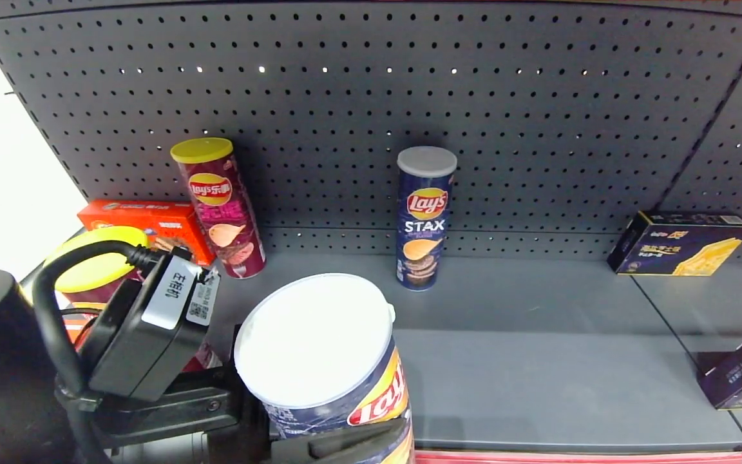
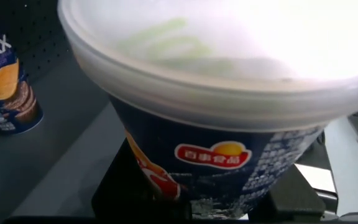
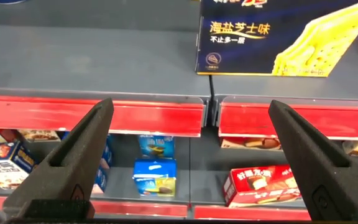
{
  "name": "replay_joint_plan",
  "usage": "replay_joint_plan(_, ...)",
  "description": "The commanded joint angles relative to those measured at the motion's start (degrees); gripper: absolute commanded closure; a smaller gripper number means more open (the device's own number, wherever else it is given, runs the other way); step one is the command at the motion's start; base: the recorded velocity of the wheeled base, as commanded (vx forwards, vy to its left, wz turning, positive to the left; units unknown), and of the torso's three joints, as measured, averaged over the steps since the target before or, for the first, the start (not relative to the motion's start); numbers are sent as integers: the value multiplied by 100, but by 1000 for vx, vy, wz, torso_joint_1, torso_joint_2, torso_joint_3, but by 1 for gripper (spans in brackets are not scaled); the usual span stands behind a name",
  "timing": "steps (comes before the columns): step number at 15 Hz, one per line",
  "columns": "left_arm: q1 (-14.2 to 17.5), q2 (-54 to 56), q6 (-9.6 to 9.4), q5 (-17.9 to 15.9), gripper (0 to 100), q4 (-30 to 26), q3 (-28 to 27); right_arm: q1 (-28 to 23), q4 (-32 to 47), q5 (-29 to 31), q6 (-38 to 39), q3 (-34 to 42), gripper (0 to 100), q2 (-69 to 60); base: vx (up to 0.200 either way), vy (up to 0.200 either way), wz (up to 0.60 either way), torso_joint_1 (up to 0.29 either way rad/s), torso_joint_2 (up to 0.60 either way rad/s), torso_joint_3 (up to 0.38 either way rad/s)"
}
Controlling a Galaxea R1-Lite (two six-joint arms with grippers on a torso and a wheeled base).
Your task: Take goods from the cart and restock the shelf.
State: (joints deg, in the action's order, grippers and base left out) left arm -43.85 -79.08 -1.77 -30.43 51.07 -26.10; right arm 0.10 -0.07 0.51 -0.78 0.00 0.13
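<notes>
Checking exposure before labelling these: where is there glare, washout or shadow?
Head view: washed-out white left of the pegboard; light shines through its upper holes. Left wrist view: the held can's lid glares white. Right wrist view: evenly lit.

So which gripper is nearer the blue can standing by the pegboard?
Left. The left gripper holds a twin can before the standing can; the right gripper faces the shelf edge farther right.
</notes>
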Motion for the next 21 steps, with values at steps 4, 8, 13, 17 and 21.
replay_joint_plan(4,-10,68,-307,46,100,-18,96,-1,-45,-315,-265,-9,0,4,0,0,0,0,0,0)
replay_joint_plan(8,8,262,-324,327,100,-62,105,-10,-19,-130,-326,-35,0,22,0,0,0,0,0,0)
replay_joint_plan(13,333,226,-333,309,100,-71,167,518,-564,-596,254,-2259,0,2448,0,0,0,0,0,0)
replay_joint_plan(17,333,7,-342,301,100,-9,202,1282,-801,-921,-63,-2083,0,2878,0,0,0,0,0,0)
replay_joint_plan(21,324,-37,-333,265,100,9,123,1774,-1030,-1247,-142,-2364,0,3907,0,0,0,0,0,0)
